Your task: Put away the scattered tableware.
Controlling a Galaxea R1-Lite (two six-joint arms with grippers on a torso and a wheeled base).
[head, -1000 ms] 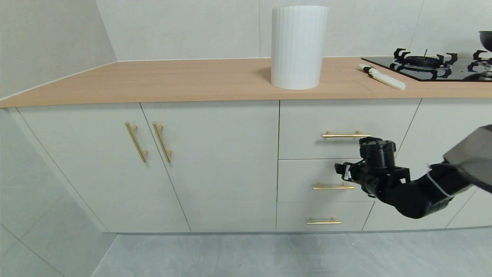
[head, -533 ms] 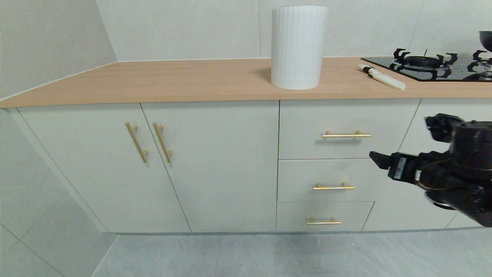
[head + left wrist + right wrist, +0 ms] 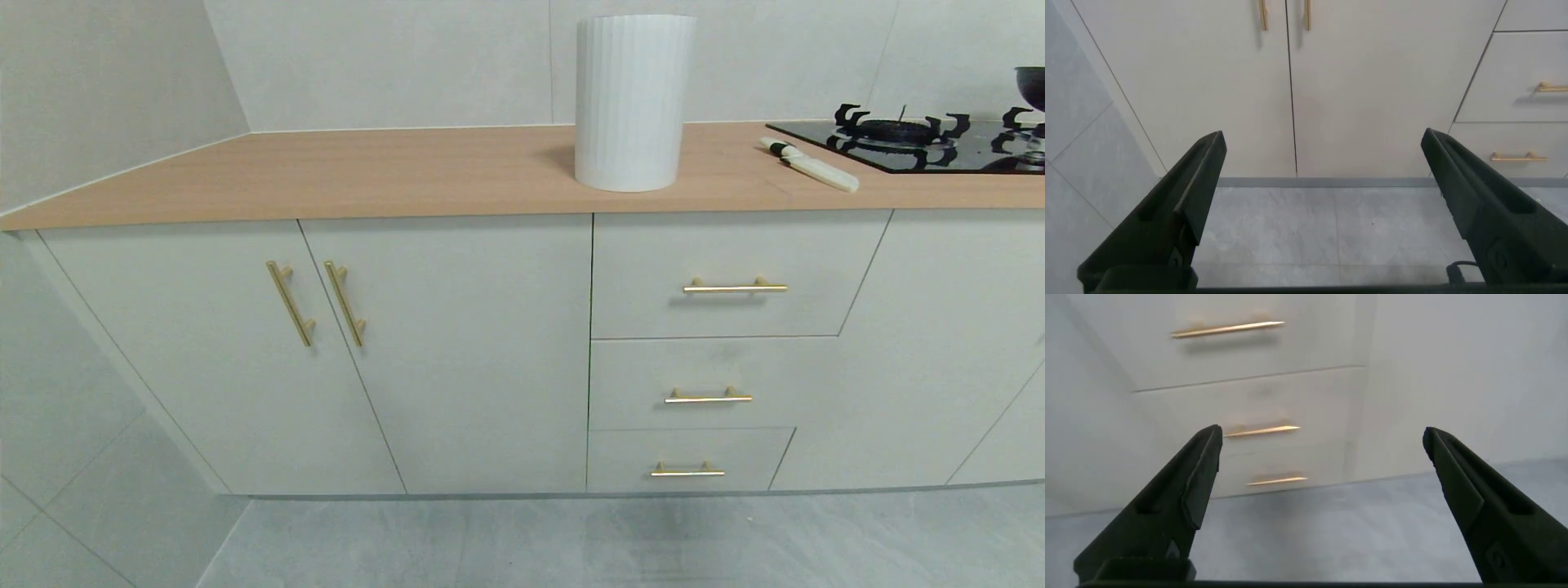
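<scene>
A white knife with a black-banded handle [image 3: 810, 164] lies on the wooden counter [image 3: 367, 171], to the right of a tall white ribbed cylinder [image 3: 631, 102]. Below the counter the drawers are closed, each with a gold handle: top [image 3: 735, 287], middle [image 3: 707, 398] and bottom [image 3: 687, 470]. My left gripper [image 3: 1323, 155] is open and empty, low near the floor, facing the double cabinet doors [image 3: 1290, 82]. Open and empty as well, my right gripper [image 3: 1323, 449] faces the drawer fronts, whose handles [image 3: 1259, 430] lie ahead of it.
A black gas hob [image 3: 914, 135] with pan supports sits at the counter's right end. Two cabinet doors with gold handles [image 3: 317, 300] stand closed on the left. Grey tiled floor [image 3: 522, 539] runs along the cabinet base.
My right arm has pulled back from the drawer fronts to the right and has left the head view. The drawers stay closed.
</scene>
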